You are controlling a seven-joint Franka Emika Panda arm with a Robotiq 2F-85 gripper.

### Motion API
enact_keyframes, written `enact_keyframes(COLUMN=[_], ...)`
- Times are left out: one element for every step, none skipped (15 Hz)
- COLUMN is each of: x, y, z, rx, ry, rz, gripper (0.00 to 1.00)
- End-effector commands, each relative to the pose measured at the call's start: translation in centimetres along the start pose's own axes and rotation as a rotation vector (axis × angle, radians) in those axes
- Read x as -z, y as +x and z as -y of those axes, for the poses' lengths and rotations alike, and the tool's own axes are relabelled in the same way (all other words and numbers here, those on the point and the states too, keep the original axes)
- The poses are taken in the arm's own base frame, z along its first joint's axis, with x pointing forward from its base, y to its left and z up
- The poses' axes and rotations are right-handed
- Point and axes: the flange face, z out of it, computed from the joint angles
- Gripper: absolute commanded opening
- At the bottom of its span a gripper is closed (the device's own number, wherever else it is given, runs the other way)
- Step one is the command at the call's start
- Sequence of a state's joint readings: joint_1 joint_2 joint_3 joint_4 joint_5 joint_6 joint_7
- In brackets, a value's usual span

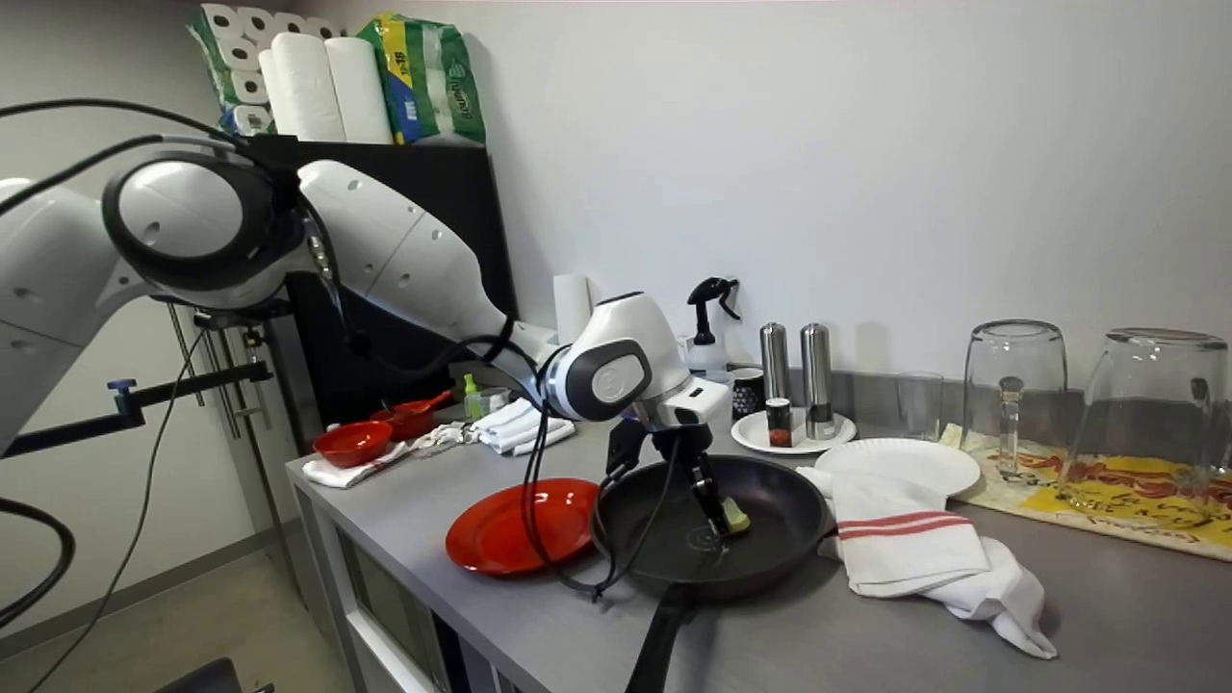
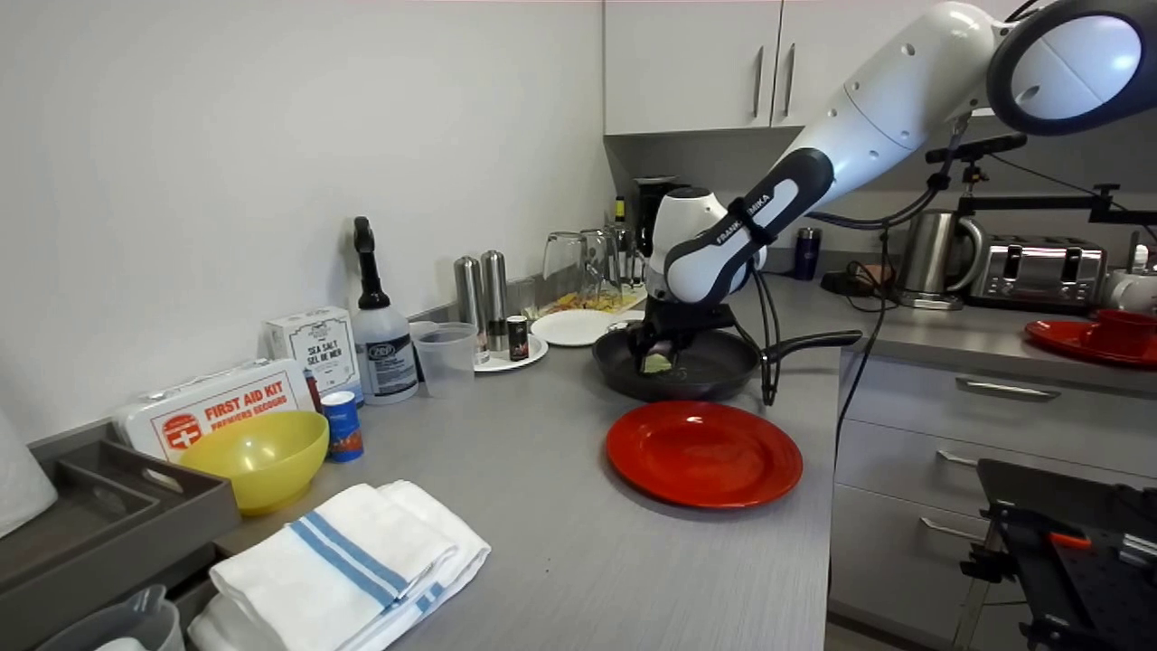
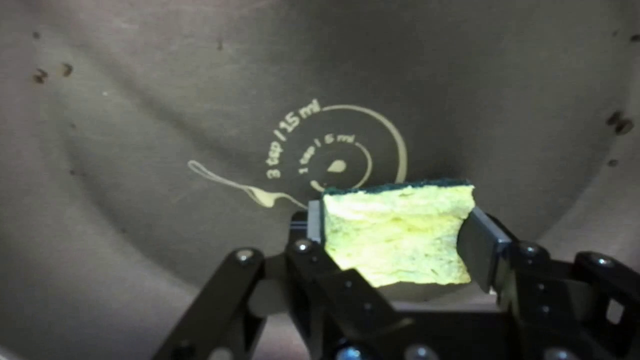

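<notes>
1. Closest in, a black, two-jawed metal claw [image 3: 398, 225] is clamped on a squarish, pale yellow-green sponge [image 3: 397, 237] with a dark green scouring face, jaws pressed to opposite sides.
2. I see that sponge low inside a round, black frying pan [image 1: 784, 505]; I can't tell whether it touches the pan's floor.
3. Just beside the pan, on the flat grey countertop [image 1: 866, 640], lies a round, glossy red plate [image 1: 496, 527]; across from it, a rumpled white cloth towel [image 1: 900, 553] with red stripes.
4. Behind the towel sits a round white plate [image 1: 900, 464] with a ribbed rim; past that, a smaller white plate [image 1: 751, 435] carries two tall steel grinders [image 1: 816, 375] and a short shaker [image 1: 779, 423].
5. Clear, handled glass pitchers [image 1: 1015, 366] stand on a yellow-and-red printed cloth [image 1: 1030, 500].
6. Farthest off, white paper rolls [image 1: 313, 91] top a tall black cabinet [image 1: 443, 173].
</notes>
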State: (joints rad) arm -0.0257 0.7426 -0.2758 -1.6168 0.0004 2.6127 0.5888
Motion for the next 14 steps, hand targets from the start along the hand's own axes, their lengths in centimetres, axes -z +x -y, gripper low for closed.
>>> enact_keyframes(x=[-1.4,-1.2,-0.9,-0.8,-0.8,-1.0,-1.2,-1.5,-1.8,-2.0,-2.3,-2.5,-2.7,-3.0], y=[-2.2,-2.4,-2.6,-2.6,-2.6,-2.4,-2.3,-2.0,-1.9,-1.6,-1.3,-0.9,-0.6,-0.1], z=[2.1,2.3,2.3,2.1,1.7,1.0,0.4,-0.5,-1.2,-2.1,-3.0,-3.9,-4.7,-5.4], rx=[0.061,0.087,0.110,0.131,0.151,0.164,0.172,0.178,0.183,0.179,0.171,0.164,0.161,0.153], ry=[0.048,0.067,0.082,0.087,0.080,0.064,0.046,0.014,-0.019,-0.057,-0.087,-0.115,-0.139,-0.165], rz=[0.101,0.129,0.161,0.183,0.208,0.228,0.243,0.257,0.273,0.275,0.278,0.277,0.281,0.268], gripper=[0.39,0.39,0.39,0.39,0.39,0.39,0.39,0.39,0.39,0.39,0.39,0.39,0.39,0.39])
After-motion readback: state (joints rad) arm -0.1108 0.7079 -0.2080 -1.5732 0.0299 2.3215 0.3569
